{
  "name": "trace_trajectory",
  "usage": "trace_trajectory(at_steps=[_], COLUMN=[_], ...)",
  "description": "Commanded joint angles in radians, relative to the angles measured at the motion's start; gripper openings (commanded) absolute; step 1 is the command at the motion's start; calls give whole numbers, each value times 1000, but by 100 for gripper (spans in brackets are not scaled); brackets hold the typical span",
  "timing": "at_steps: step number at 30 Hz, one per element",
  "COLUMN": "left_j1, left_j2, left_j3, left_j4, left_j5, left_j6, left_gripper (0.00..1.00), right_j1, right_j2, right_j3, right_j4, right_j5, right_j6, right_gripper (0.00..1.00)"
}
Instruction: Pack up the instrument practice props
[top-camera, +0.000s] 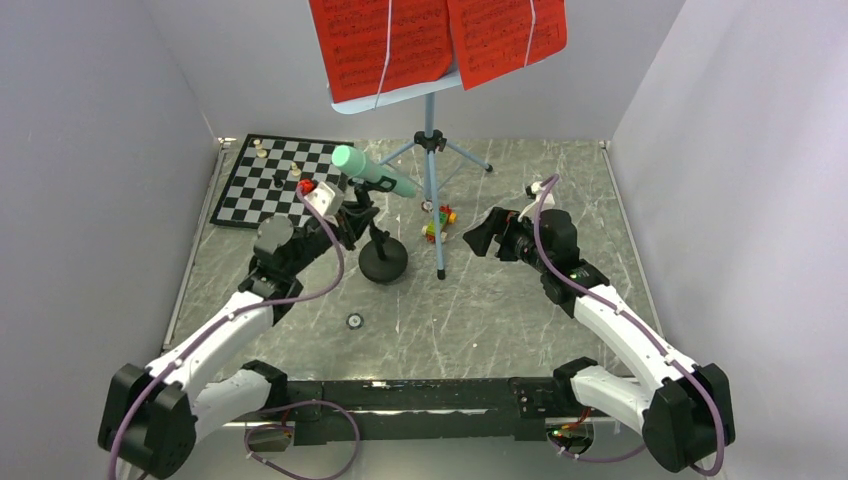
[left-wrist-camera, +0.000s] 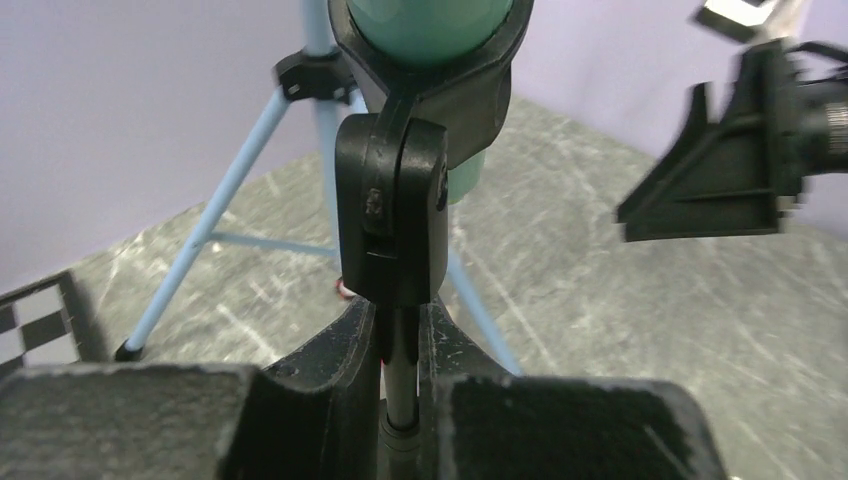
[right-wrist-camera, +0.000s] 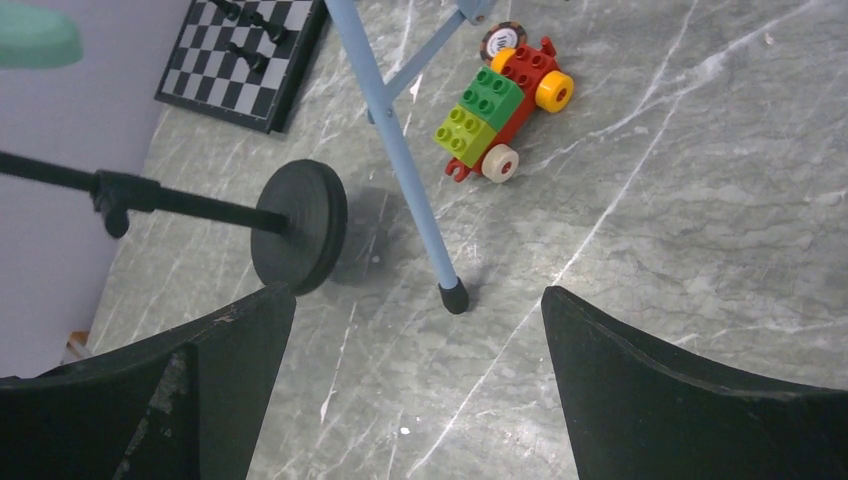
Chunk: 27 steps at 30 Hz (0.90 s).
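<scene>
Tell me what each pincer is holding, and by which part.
Left pincer grips the mic stand by its thin upright rod, just under the clip. Right pincer is open, holding nothing.

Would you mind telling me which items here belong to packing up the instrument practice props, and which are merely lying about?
Belong to the job: mint-green toy microphone, black mic stand, red sheet-music pages, light blue music stand.
Just lying about: chessboard with pieces, multicoloured block toy.
</scene>
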<state>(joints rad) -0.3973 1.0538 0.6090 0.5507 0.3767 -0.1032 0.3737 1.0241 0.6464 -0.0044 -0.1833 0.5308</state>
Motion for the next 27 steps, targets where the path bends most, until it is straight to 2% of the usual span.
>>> trace_trajectory(at_steps=[1, 8, 14, 19, 23, 27], left_j1=[-81, -265, -408, -474, -513, -528], left_j2=[-133, -210, -193, -157, -140, -138], left_j3=[-10, -106, -181, -206, -221, -237], left_j4=[102, 103, 194, 266, 309, 351], left_j5=[30, -108, -262, -416, -542, -633], left_j6=[-52, -26, 13, 43, 47, 38], left_gripper=[0, 0, 0, 0, 0, 0], right_j1=[0, 24, 125, 134, 134, 132], right_j2=[-25, -31, -11, -4, -3, -14], right_j3=[39, 15, 24, 1, -66, -101], right_j4=[26, 79, 87, 85, 186, 187], right_j5=[-72, -157, -121, -149, -206, -158], right_j6=[15, 32, 24, 18, 71, 117], right_gripper=[100, 100, 100, 100, 98, 97])
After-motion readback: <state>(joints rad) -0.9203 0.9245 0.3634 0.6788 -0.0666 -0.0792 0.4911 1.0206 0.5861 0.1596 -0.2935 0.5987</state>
